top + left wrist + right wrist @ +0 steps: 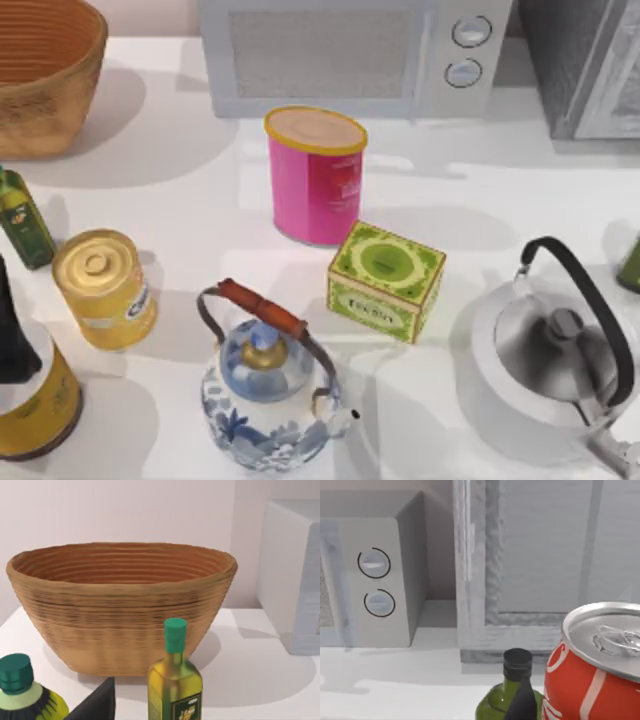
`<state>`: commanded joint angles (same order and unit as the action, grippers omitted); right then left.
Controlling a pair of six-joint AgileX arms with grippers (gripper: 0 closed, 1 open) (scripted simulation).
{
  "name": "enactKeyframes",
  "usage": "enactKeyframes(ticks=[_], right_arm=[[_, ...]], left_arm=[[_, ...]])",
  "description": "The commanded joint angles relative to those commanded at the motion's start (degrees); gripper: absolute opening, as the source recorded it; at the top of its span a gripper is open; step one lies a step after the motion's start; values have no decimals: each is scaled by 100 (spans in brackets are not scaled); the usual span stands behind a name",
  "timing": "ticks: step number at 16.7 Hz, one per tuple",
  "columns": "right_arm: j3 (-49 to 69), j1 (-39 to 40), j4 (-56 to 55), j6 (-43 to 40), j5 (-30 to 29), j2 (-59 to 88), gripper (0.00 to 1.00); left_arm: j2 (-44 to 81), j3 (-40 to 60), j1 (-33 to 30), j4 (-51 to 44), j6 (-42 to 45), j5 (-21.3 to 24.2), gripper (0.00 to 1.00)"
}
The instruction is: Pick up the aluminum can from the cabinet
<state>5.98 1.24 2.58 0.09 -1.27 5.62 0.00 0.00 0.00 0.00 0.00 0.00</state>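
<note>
The red soda can (592, 672) sits right up close in the right wrist view, by a green bottle (512, 692) before the cabinet (540, 565). Likely light, thin-walled, slick; grab mid-body gently. Can't tell either gripper's state.

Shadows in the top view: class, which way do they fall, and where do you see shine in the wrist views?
Top view: shadows fall rightward from the pink tin and the woven basket. Left wrist view: the same basket shades the table to the side nearer the microwave. Right wrist view: bright shine on the red can lid.
</note>
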Motion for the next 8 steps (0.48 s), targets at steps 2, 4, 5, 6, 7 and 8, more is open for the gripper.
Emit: enactKeyframes(ticks=[2, 4, 5, 6, 7, 8], right_arm=[[-422, -85, -176, -6, 87, -393, 0], [-599, -124, -258, -9, 127, -562, 0], [-599, -124, -258, -9, 127, -562, 0], [-599, -124, -258, -9, 127, -562, 0], [-599, -124, -258, -9, 127, -562, 0], [-607, -106, -244, 1, 125, -530, 0]], left_arm=[[0, 0, 0, 0, 0, 0, 100], [0, 0, 0, 0, 0, 0, 100], [0, 0, 0, 0, 0, 0, 100], [0, 0, 0, 0, 0, 0, 100], [0, 0, 0, 0, 0, 0, 100], [0, 0, 0, 0, 0, 0, 100]])
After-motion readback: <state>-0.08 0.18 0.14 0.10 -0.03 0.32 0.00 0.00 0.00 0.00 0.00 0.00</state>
